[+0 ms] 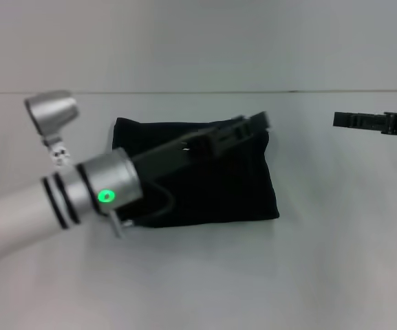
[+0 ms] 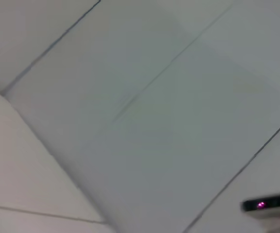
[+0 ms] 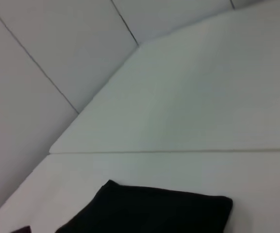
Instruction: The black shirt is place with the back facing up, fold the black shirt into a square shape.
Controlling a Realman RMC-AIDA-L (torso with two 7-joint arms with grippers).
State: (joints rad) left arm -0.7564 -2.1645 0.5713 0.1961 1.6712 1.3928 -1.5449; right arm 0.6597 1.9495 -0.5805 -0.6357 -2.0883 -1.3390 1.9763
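The black shirt (image 1: 232, 185) lies on the white table as a compact, roughly square folded bundle in the middle of the head view. No lettering shows. My left arm reaches diagonally across it, and the left gripper (image 1: 254, 123) hovers over the shirt's far right corner. My right gripper (image 1: 340, 120) hangs to the right of the shirt, well apart from it, pointing toward it. The right wrist view shows the shirt (image 3: 154, 213) as a dark slab on the table. The left wrist view shows neither the shirt nor any fingers.
The white table (image 1: 322, 275) spreads on all sides of the shirt, meeting a pale wall (image 1: 198, 41) at the back. The left wrist view faces pale panels with seams and a small device with a pink light (image 2: 263, 205).
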